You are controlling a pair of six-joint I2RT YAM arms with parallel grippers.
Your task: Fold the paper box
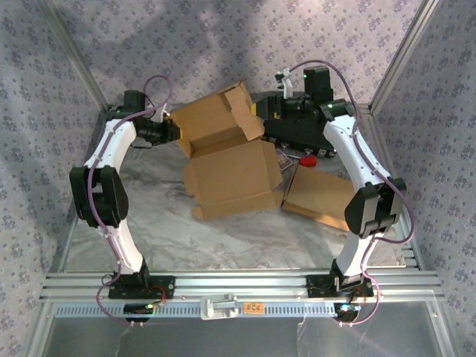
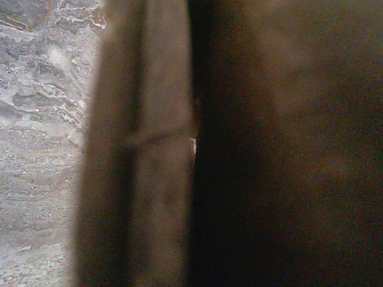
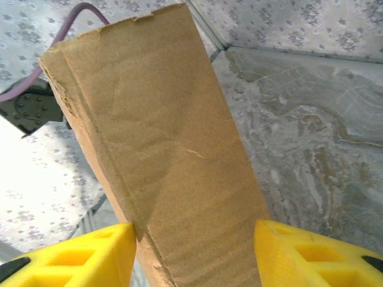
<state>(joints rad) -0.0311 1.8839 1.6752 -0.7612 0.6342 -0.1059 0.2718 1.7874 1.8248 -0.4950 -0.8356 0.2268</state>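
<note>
The brown paper box point(image 1: 230, 175) lies open in the middle of the table, its back half point(image 1: 216, 119) tilted up with flaps raised. My left gripper point(image 1: 172, 132) meets that half's left edge. In the left wrist view blurred cardboard point(image 2: 143, 179) stands right in front of the lens and hides the fingers. My right gripper point(image 1: 266, 111) is at the raised right flap. In the right wrist view my right gripper point(image 3: 194, 251) is open, its yellow fingers point(image 3: 90, 254) spread to either side of the upright flap point(image 3: 161, 143), whose edges lie against them.
A second flat cardboard piece point(image 1: 320, 195) lies at the right by the right arm. A black case point(image 1: 297, 132) sits at the back right, with a small red item point(image 1: 309, 158) in front of it. The table top has a grey marble pattern.
</note>
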